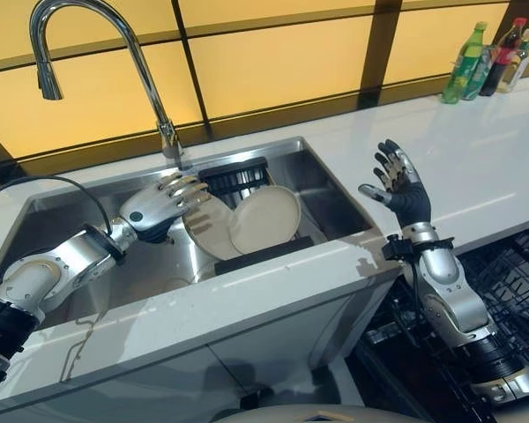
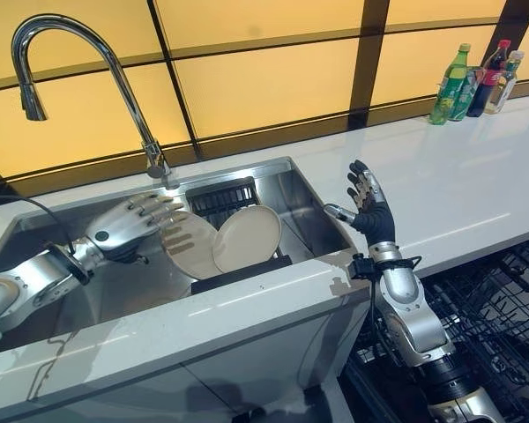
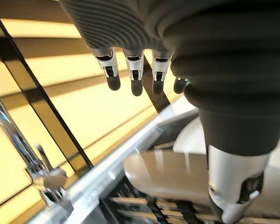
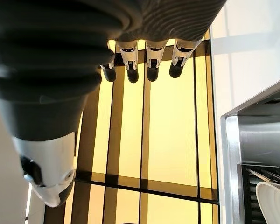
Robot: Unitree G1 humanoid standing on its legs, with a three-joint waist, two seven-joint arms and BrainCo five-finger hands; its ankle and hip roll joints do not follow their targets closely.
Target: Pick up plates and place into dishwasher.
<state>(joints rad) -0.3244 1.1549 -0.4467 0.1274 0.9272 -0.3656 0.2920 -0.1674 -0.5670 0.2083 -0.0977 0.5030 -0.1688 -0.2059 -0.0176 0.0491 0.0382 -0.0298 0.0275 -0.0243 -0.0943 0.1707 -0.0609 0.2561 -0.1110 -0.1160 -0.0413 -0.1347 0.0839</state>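
1. The left hand (image 1: 163, 204) reaches into the stainless steel sink (image 1: 326, 198), its fingers straight and spread, hovering over the left one of two round cream plates (image 1: 207, 231).
2. The left wrist view shows the same hand (image 3: 135, 70) with fingers extended and nothing clasped, the thumb (image 3: 233, 186) hanging apart from them above the plate's pale surface.
3. The right hand (image 1: 397, 181) is raised above the white tabletop (image 1: 476, 159) just right of the sink, fingers apart and upright, holding nothing; its wrist view confirms straight fingers (image 4: 151, 65).
4. The two plates lean tilted and overlapping in the sink: the right plate (image 1: 264, 218) is smooth, shallow-rimmed and matte cream, resting in front of the left one.
5. Both plates stand on a black slatted rack (image 1: 238, 176) in the sink's right half, a dark bar running along their lower edges.
6. The left wrist view shows the rack's slats beneath the plates from close by; the eye views show the full sink outline instead.
7. A tall curved chrome tap (image 1: 88, 53) rises behind the sink's back rim, over the left hand.
8. Green and dark bottles (image 1: 489, 62) stand at the tabletop's far right corner, well apart from both hands.
9. A black wire dishwasher rack (image 1: 511, 282) sits low on the right, below the tabletop edge, beside the right arm.
10. The sink's left half is bare steel.
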